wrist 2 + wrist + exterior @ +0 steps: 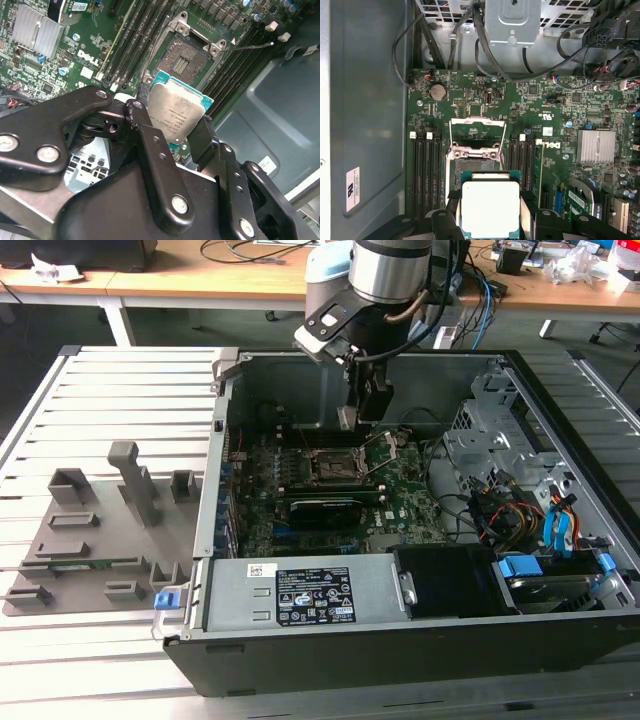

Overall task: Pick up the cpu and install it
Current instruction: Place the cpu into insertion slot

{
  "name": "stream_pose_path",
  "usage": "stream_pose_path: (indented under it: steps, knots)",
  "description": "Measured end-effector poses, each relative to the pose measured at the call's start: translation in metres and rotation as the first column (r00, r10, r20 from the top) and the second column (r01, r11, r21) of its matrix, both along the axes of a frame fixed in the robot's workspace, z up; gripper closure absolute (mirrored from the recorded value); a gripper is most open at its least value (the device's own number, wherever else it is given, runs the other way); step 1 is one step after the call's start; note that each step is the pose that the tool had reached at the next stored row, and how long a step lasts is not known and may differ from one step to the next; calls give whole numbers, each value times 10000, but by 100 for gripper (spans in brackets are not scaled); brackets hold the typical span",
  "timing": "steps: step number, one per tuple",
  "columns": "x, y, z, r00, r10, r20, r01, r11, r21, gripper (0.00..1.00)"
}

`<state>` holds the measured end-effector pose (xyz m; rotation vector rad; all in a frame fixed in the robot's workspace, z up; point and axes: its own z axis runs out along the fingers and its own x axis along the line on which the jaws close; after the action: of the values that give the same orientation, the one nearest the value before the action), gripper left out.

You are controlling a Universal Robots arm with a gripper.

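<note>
Above the open computer case [420, 665], the gripper [358, 412] hangs down from the arm. It is clenched on the cpu [176, 114], with one black finger [145, 140] pressed on each side of the little square chip. The shiny silver top of the cpu shows in both wrist views, with a thin green edge around it.

The cpu is up in the air over the green motherboard [405, 495], close to the socket [183, 61] but not sitting in it. The socket is open: its metal frame [477, 131] is flipped up and its dark middle is bare. A thin metal lever [250, 46] sticks out beside it.

Long black memory slots [427, 170] run along both sides of the socket. A silver block with ribs [596, 146] sits farther off on the board.

At the exterior view's left, beside the case, a grey holder [95, 540] with little pockets lies on the slatted table [130, 380] — well apart from the gripper.
</note>
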<state>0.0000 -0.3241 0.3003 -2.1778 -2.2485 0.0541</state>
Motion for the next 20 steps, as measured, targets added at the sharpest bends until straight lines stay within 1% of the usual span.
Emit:
stream_pose_path:
  steps: [7, 8, 10, 13, 18, 20]
  knots:
    - [0, 0, -70, 10000, 0, 0, 0, 10000, 0, 45]
    - [0, 0, -88, 10000, 0, 0, 0, 10000, 0, 45]
    - [-12, 3, -176, 10000, -1, -1, 1, 10000, -7, 45]
    - [-57, 8, -209, 10000, 1, 0, -1, 10000, -7, 45]
    - [-66, 8, -256, 10000, 2, 0, -2, 10000, -7, 45]
    - [-67, 9, -295, 10000, 1, 0, -1, 10000, -7, 45]
